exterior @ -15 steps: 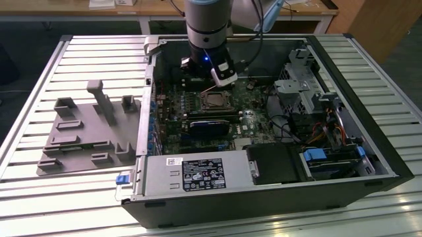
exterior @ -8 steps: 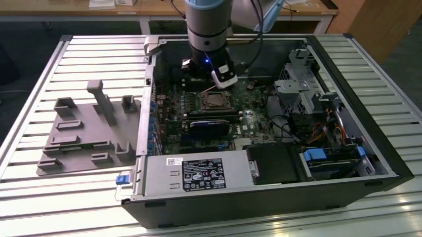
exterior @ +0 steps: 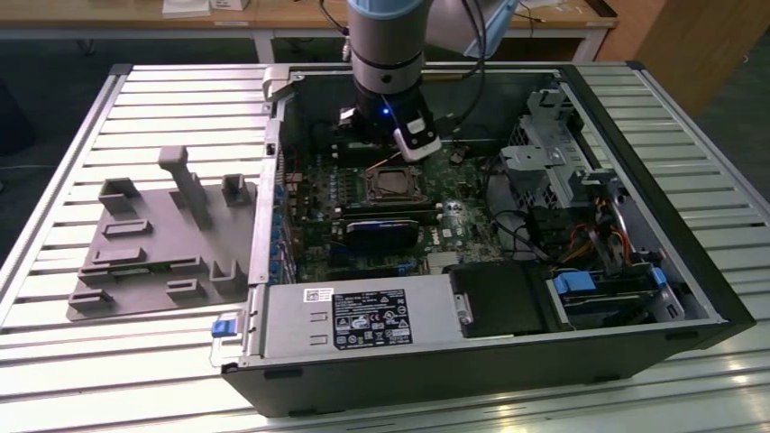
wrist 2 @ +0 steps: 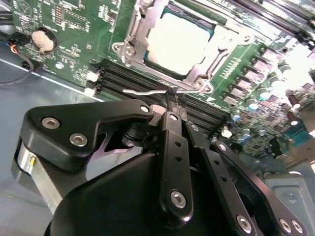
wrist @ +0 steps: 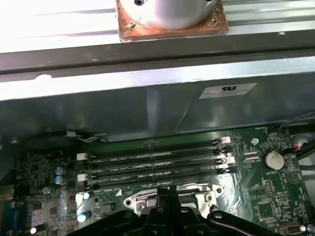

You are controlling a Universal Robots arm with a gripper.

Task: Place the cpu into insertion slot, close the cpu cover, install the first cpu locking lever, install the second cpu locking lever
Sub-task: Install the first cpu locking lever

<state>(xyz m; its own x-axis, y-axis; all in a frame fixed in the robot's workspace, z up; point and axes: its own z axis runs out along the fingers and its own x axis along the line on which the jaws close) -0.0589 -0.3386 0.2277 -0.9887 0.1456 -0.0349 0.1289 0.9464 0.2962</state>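
In the exterior view, the black metal gripper [exterior: 399, 155] is hanging inside the open black computer case [exterior: 481, 379]. It is just above the small square dark insertion slot [exterior: 371, 188] on the green circuit board [exterior: 463, 221]. The flat grey plastic tray [exterior: 144, 244] is lying well apart on the exterior view's left, out of the way.

In the second wrist view, the small flat square silvery cpu [wrist 2: 177, 42] is sitting in the slot. The thin square silver metal cpu cover [wrist 2: 221, 44] looks to be lying down around it. The gripper is pinching the thin silver wire locking lever [wrist 2: 145, 92] between its fingertips [wrist 2: 172, 110]. To do this step well, it likely needs a tight pinch and a slow, low swing, so the thin wire is not slipping out. The long black memory slots [wrist 2: 118, 73] are lying just beside the lever and could be getting bumped.

In the first wrist view, the gripper is hanging over the cover's edge. The memory slots, the grey steel case wall [wrist: 147, 108] and the round silver coin battery [wrist: 272, 160] are sitting near.
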